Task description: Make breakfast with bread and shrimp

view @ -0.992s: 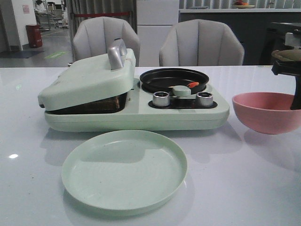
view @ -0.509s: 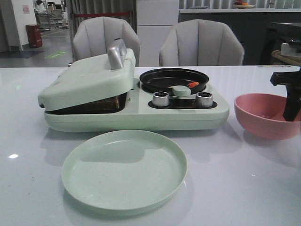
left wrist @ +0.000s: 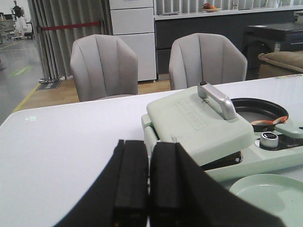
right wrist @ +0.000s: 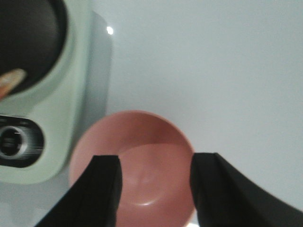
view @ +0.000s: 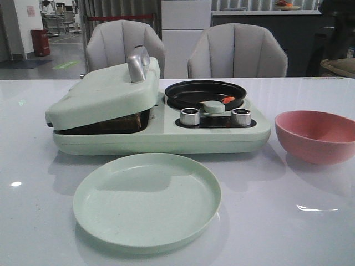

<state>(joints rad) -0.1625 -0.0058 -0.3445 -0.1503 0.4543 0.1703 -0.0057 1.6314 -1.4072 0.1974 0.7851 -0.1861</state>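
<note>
An orange shrimp [view: 227,100] lies in the black round pan [view: 205,93] of the pale green breakfast maker [view: 166,136]; it also shows as shrimp [left wrist: 267,123] and blurred shrimp [right wrist: 10,80]. The bread is hidden: only a dark brown strip [view: 105,122] shows in the gap under the tilted lid [view: 105,91]. My left gripper [left wrist: 149,146] is shut and empty, off the maker's lid end. My right gripper [right wrist: 155,161] hangs open above the empty pink bowl [right wrist: 135,165]. Only the right gripper shows in the front view, at the top right edge.
An empty pale green plate [view: 147,199] lies in front of the maker. The pink bowl [view: 316,136] stands to its right. Two metal knobs [view: 189,116] sit below the pan. Two grey chairs [view: 237,50] stand behind the table.
The right gripper, which dipped down at the pink bowl half a second ago, has risen to the top right edge of the front view. The bowl stays in place, empty.
</note>
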